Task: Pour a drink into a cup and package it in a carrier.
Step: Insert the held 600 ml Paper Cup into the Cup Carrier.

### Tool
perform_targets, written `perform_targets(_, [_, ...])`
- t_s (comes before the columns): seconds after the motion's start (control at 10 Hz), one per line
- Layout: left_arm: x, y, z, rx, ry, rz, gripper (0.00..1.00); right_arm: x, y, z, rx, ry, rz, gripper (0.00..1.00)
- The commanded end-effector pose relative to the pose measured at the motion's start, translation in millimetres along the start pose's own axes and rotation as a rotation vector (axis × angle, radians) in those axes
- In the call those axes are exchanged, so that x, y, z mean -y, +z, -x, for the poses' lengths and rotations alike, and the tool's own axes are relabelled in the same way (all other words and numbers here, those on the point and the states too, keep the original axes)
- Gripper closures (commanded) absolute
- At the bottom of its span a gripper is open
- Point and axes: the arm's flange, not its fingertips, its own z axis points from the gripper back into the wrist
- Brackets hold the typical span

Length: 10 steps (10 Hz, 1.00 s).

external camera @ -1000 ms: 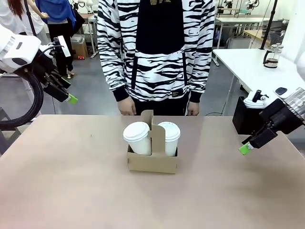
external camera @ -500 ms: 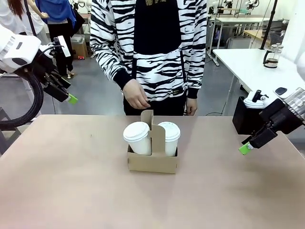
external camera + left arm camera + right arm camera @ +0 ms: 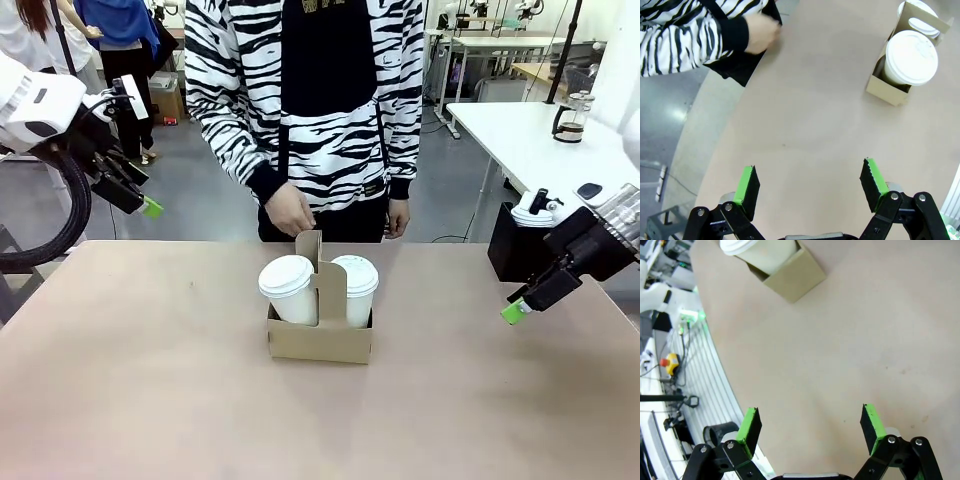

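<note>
Mid-table stands the brown cardboard carrier (image 3: 322, 335) with two lidded white cups (image 3: 288, 288) in it, one on each side of its upright handle. The person's hand (image 3: 291, 212) is at the far table edge, well short of that handle. My left gripper (image 3: 148, 206) hangs open high above the table's far left corner, far from the carrier (image 3: 900, 75). My right gripper (image 3: 514, 312) is open above the right edge, holding nothing. A corner of the carrier (image 3: 790, 275) with a cup (image 3: 760, 250) shows in the right wrist view. The drink is in a glass jug (image 3: 571, 118) on the far white table.
A black box (image 3: 515, 245) with white lids sits at the table's far right, just behind my right gripper. The person in a striped top stands close against the far edge. Bare tabletop (image 3: 150, 380) lies around the carrier.
The person has shifted a little to the left and lifted one hand off the table edge. Both arms and the carrier have stayed still.
</note>
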Motion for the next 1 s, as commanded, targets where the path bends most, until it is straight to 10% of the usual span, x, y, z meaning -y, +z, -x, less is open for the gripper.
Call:
perform_targets(0.0, [-0.5,-0.3,0.5,0.006,0.0,0.006,0.0,1.6,-1.0,2.6,0.024,0.021,-0.014,0.0])
perform_targets(0.9, [-0.5,-0.3,0.5,0.006,0.0,0.006,0.0,1.6,-1.0,2.6,0.024,0.021,-0.014,0.0])
